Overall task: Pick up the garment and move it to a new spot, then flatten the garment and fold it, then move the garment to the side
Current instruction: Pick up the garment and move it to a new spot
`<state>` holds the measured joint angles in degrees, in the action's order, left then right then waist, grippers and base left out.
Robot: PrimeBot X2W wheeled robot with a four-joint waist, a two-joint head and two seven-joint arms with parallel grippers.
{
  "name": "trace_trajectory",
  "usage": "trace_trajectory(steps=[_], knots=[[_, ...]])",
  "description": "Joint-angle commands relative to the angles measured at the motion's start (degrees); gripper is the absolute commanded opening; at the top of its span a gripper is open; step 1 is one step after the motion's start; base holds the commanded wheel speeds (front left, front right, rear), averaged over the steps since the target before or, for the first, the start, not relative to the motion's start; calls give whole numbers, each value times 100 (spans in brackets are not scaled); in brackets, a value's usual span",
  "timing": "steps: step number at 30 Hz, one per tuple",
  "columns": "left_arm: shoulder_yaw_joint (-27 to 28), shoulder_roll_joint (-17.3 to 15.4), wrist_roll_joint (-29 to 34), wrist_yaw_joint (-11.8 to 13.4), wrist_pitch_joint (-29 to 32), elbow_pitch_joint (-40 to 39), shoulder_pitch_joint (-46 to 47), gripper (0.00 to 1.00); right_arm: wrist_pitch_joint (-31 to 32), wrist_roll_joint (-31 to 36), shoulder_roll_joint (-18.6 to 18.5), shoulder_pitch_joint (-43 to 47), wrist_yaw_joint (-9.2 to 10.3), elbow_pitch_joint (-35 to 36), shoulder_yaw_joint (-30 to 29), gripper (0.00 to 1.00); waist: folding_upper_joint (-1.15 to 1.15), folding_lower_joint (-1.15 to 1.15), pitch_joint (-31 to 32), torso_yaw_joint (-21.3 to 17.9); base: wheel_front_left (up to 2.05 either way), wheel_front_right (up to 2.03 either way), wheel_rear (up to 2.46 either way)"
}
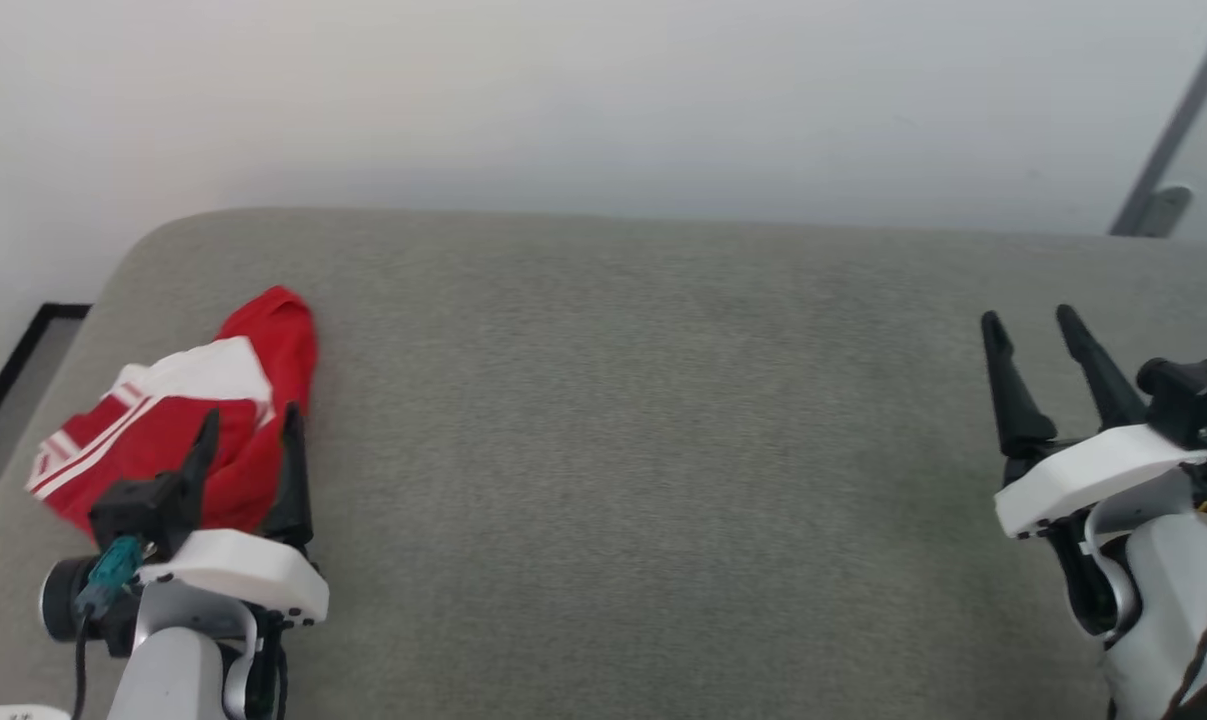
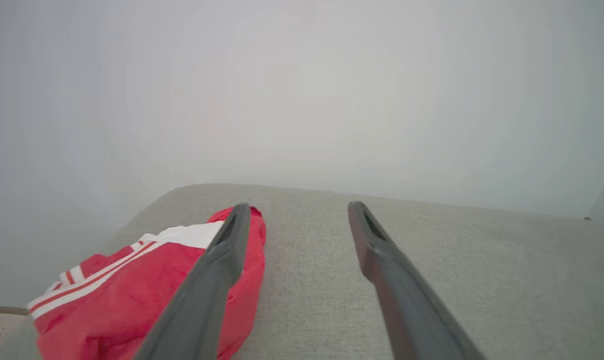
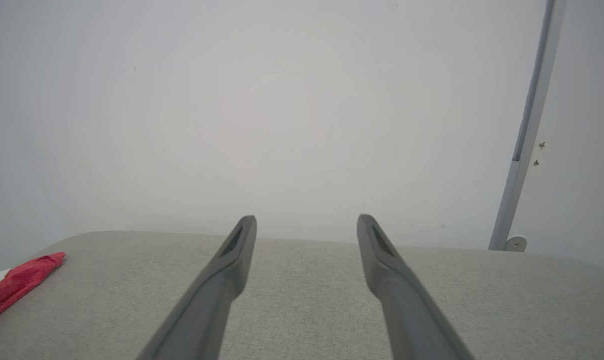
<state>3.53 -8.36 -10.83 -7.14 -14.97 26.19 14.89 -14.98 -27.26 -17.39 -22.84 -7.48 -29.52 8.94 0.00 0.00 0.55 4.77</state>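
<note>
On my left gripper (image 1: 250, 415) the 2 fingers stand wide apart. In the left wrist view, 1 of those fingers (image 2: 216, 270) crosses the right edge of the shirt (image 1: 178, 430), while the other runs over bare gray fabric, and the gap between them shows that fabric and the shirt's red edge. I cannot tell whether the first finger touches the cloth or hangs just above it. From the head view, both fingertips sit over the near right part of the shirt.

My right gripper (image 1: 1028, 316) is also spread wide, gripping nothing, with its fingers over the right end of the gray cushion (image 1: 613, 400), well apart from the shirt.

The shirt lies bunched in a red heap with a white patch and red-and-white stripes. It sits at the cushion's left end, close to the left edge and the rounded far-left corner. In the right wrist view I see just its red end and a bit of the white patch at the far left.

Between the shirt and my right gripper a wide stretch of bare cushion lies open. The far edge of the cushion meets a pale wall (image 1: 563, 100). A slanted gray post (image 1: 1178, 120) stands against the wall at the far right. Left of the cushion the floor shows a black-edged strip (image 1: 13, 370).

My count: 1 shirt, 2 grippers, 4 fingers, 1 post.
</note>
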Motion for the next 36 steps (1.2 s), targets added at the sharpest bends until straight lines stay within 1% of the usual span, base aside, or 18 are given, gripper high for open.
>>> trace_trajectory(steps=[1,4,10,19,22,25,31,34,36], knots=[[49,12,26,-13,-32,-43,-68,100,-28,-38,43,47,-2,35,24,100,0,0,13,192,0,0,0],[198,37,94,62,-32,-151,-158,100,-27,-71,101,42,-2,52,120,100,0,0,12,469,0,0,0],[407,105,216,107,-32,-295,-330,100,-27,-101,257,48,-2,78,215,100,0,0,20,1114,0,0,0],[703,311,186,148,-32,-533,-573,100,-27,-139,448,130,-2,81,338,100,0,0,25,2144,0,0,0],[766,383,176,150,-32,-624,-713,100,-27,-145,527,134,-2,85,366,100,0,0,29,2412,0,0,0],[888,415,131,175,-32,-731,-852,100,-27,-138,594,-12,-2,82,501,100,0,0,-57,2507,0,0,0],[1043,493,85,187,-32,-948,-1055,100,-27,-209,628,-219,-2,8,742,100,0,0,-145,2557,0,0,0],[1004,513,122,159,-32,-944,-1004,100,-27,-260,607,-232,-2,-25,779,100,0,0,-148,2549,0,0,0],[875,523,165,111,-32,-848,-895,100,-27,-288,588,-183,-2,-26,703,100,0,0,-139,2528,0,0,0]])
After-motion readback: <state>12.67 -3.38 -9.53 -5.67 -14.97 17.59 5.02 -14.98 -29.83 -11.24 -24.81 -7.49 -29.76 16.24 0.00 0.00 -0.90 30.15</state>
